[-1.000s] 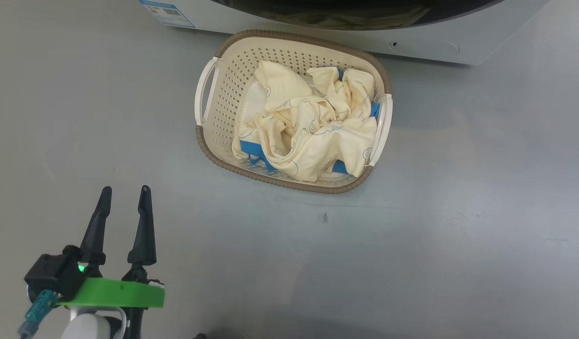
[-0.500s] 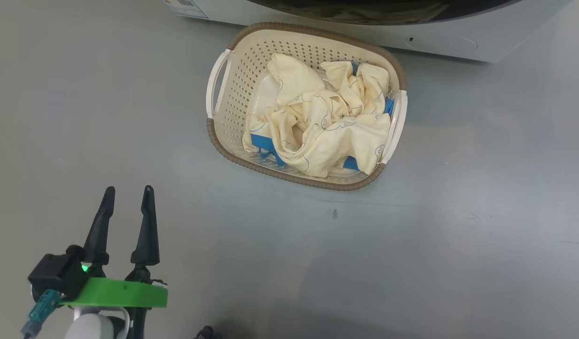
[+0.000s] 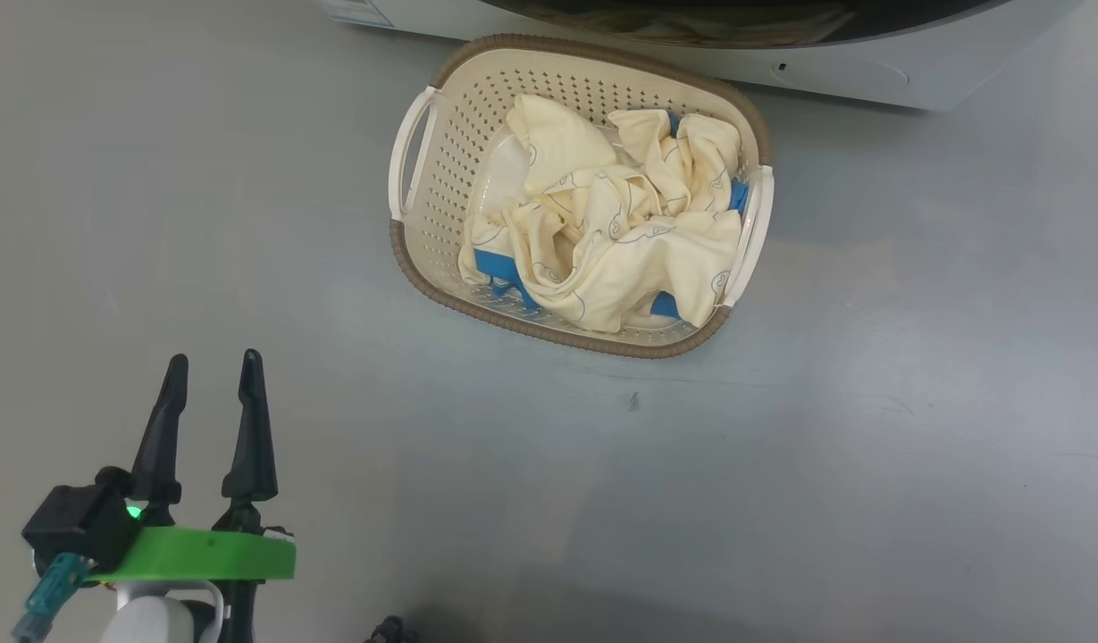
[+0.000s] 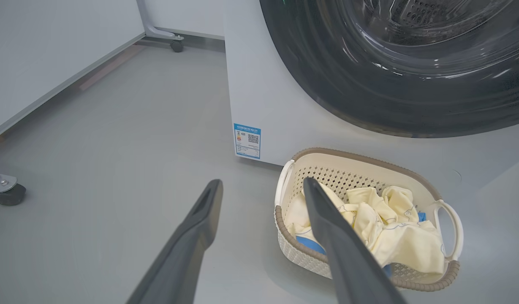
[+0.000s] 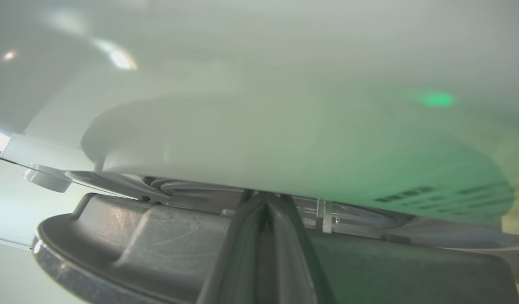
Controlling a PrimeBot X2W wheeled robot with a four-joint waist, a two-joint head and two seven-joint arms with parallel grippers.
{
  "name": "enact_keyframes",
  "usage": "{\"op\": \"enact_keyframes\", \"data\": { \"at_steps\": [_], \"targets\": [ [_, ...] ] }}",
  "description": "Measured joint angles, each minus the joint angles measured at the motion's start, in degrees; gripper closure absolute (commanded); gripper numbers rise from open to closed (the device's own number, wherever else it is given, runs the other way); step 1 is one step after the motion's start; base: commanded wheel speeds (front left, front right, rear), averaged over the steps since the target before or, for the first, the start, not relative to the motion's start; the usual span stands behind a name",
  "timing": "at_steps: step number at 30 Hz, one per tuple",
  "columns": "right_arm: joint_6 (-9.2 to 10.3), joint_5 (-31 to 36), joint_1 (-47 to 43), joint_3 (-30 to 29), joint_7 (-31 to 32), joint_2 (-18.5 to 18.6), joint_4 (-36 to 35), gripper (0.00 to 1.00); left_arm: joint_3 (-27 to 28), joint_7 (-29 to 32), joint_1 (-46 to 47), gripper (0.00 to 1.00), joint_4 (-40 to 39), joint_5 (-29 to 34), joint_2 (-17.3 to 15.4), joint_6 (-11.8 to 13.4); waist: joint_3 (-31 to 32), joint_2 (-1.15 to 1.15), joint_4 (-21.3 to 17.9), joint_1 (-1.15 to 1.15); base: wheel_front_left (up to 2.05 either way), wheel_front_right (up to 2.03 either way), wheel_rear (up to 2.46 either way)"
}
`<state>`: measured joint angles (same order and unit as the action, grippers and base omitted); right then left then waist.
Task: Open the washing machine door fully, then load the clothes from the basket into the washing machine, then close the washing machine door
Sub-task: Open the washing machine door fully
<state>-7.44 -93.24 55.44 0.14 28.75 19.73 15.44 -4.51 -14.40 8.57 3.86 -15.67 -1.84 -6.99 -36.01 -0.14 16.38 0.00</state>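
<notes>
The basket stands on the grey floor just before the washing machine, with the crumpled cream and blue clothes inside it. The black rim of the washing machine door runs along the top edge. My left gripper hovers open and empty at the lower left, well short of the basket. The left wrist view looks between that gripper's spread fingers at the basket, the clothes and the door. My right gripper is shut, its tips at a seam between a white surface and a grey glossy part.
A blue label sticker marks the machine's lower left corner. A castor sits at the left, and another castor on a frame leg farther back. Bare grey floor spreads to the right of the basket.
The head camera has shifted, so the basket sits a little further right and higher in the picture. My left gripper has drifted slightly left in the view, still open.
</notes>
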Motion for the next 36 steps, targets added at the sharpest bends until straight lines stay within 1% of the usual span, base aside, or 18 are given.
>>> {"op": "enact_keyframes", "data": {
  "at_steps": [4, 22, 36],
  "targets": [
    [0.01, -0.02, 0.41, 0.37, 0.34, -1.40, 0.01, 1.00, 0.62, 0.00, 0.12, 0.00, -0.09, -0.11, 0.01, 0.00, 0.23, 0.00, -0.88, 0.00, 0.00, 0.00, 0.00],
    [0.02, -0.64, 1.03, 3.25, 3.28, -5.25, -0.21, 1.00, 2.63, -0.01, 2.33, 0.00, -0.83, -0.46, 0.04, 0.00, 0.56, 0.00, -4.96, 0.00, 0.00, 0.00, 0.00],
    [0.01, -0.53, -4.09, 7.19, 5.86, -8.20, -0.36, 1.00, 3.37, -0.01, 3.52, 0.00, 0.65, -0.45, 0.07, 0.00, 4.49, 0.00, -8.90, 0.00, 0.00, 0.00, 0.00]
  ]
}}
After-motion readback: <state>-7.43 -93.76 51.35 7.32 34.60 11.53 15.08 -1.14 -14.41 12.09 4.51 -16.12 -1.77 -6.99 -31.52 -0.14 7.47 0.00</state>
